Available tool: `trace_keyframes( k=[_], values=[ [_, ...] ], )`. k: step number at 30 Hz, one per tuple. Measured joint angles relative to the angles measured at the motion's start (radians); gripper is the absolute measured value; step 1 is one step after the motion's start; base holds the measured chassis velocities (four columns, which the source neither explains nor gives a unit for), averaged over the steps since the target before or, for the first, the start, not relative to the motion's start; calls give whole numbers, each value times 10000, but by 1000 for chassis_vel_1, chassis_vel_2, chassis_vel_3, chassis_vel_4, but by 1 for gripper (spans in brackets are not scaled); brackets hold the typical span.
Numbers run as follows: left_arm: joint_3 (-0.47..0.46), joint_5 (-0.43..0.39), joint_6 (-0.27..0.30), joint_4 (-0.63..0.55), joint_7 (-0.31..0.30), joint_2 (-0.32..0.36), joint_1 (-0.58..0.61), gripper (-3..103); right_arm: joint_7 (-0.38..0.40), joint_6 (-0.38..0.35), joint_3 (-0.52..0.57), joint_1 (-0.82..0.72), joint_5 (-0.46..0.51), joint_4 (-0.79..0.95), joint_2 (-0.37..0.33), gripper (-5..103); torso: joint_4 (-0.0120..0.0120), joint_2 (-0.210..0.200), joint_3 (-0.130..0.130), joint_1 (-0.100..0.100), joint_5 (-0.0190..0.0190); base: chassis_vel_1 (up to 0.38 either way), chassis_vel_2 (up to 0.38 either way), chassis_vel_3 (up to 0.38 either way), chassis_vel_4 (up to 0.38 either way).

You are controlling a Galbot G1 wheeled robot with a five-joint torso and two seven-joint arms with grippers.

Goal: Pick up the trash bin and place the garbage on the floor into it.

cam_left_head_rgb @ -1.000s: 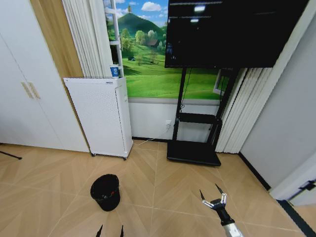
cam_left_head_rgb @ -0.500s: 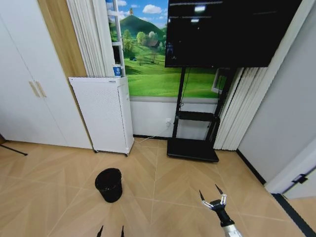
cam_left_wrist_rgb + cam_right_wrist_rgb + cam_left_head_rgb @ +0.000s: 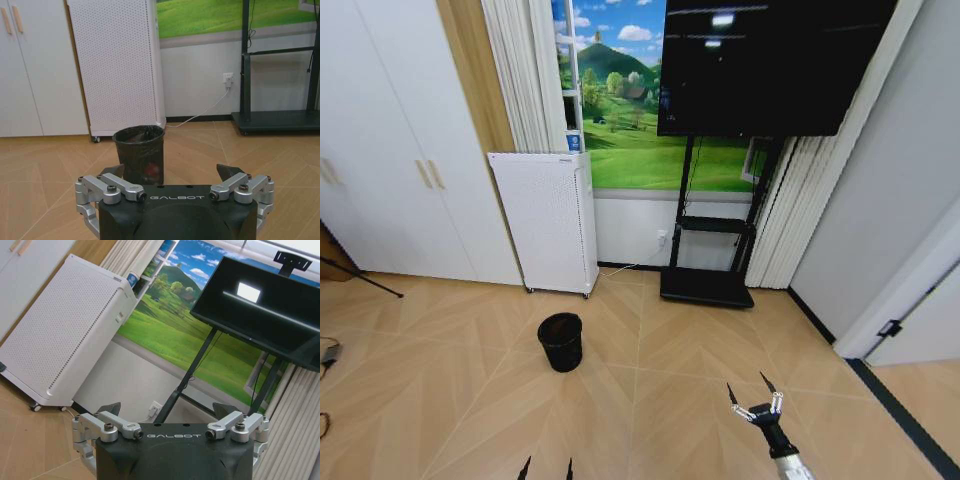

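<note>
The trash bin (image 3: 561, 341) is standing upright on the wooden floor (image 3: 440, 400), out in the open and a little in front of the white perforated appliance (image 3: 552, 220) that is sitting against the wall beside the cupboard doors (image 3: 390, 170). In the left wrist view the bin (image 3: 139, 154) is showing straight ahead of the left gripper (image 3: 172, 175), well apart from it, with a dark liner at its rim and something red showing inside through its side; what that red thing is cannot be told.

The left gripper (image 3: 547, 468) is hanging low at the bottom edge of the head view, with its two dark fingertips spread apart and nothing between them. The right gripper (image 3: 753, 395) is hovering above the floor to the right of the bin and well away from it, its fingers splayed wide and gripping nothing. In the right wrist view this gripper (image 3: 166, 409) is pointing up toward the appliance (image 3: 60, 335) and the big dark screen (image 3: 260, 310) on its black stand.

A white cable (image 3: 200, 111) is running from a wall socket (image 3: 228, 78) down to the floor behind the bin. The stand's flat black base (image 3: 707, 288) is resting on the floor near the wall, well to the right of the bin.
</note>
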Motion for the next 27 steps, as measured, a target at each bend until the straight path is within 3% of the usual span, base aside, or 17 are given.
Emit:
trace_keyframes(
  k=[9,13,15,18,22,27],
  values=[
    [-52,40,-17,-47,-15,-57,108,100,-45,0,296,-168,169,-1,52,100,3,-1,-4,-5,-3,432,-214,-433,225],
    [-92,12,-8,-43,-111,6,39,100,-179,-2,301,-246,693,-4,63,100,-3,-4,-3,-5,0,238,-60,-272,73],
    [-109,-19,10,-41,-140,33,12,100,-203,-3,301,-250,790,1,65,100,-2,-3,-4,-5,-3,180,-46,-113,49],
    [-271,-305,187,-170,-302,152,-151,100,-539,-19,218,-325,1992,222,-2,100,2,-8,-1,0,3,16,11,-38,6],
    [-621,-775,354,-436,-420,367,-439,100,-739,-26,185,-178,2690,76,-103,100,3,-10,0,6,-3,-56,16,57,-16],
    [-836,-1280,594,-618,-548,671,-659,100,-769,-28,142,46,2950,-352,-140,100,3,-11,1,7,0,-19,8,37,-6]
  ],
)
